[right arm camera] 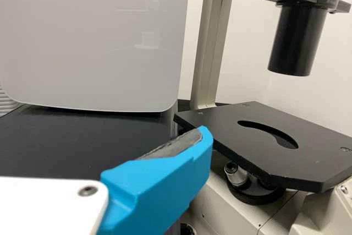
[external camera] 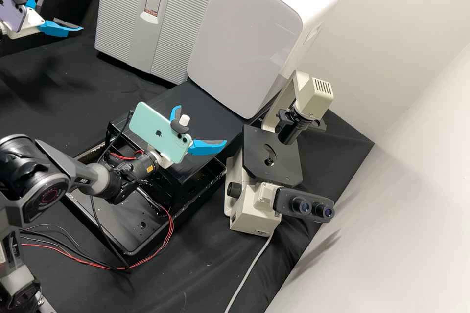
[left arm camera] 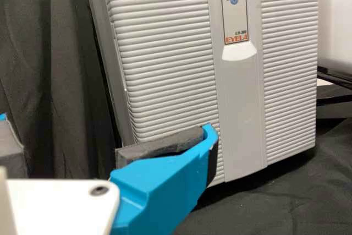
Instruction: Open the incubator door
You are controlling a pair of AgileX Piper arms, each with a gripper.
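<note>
Perhaps the left gripper (external camera: 63, 10), spread wide like the right gripper (external camera: 201, 124), slips off the ribbed door (external camera: 120, 19) ahead through gripping too shallowly.

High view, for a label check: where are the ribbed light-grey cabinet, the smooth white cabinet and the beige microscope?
Ribbed light-grey cabinet (external camera: 178, 19), high view, ribbed front.
Smooth white cabinet (external camera: 245, 39), high view, glossy front.
Beige microscope (external camera: 284, 166), high view, flat black stage.
</note>
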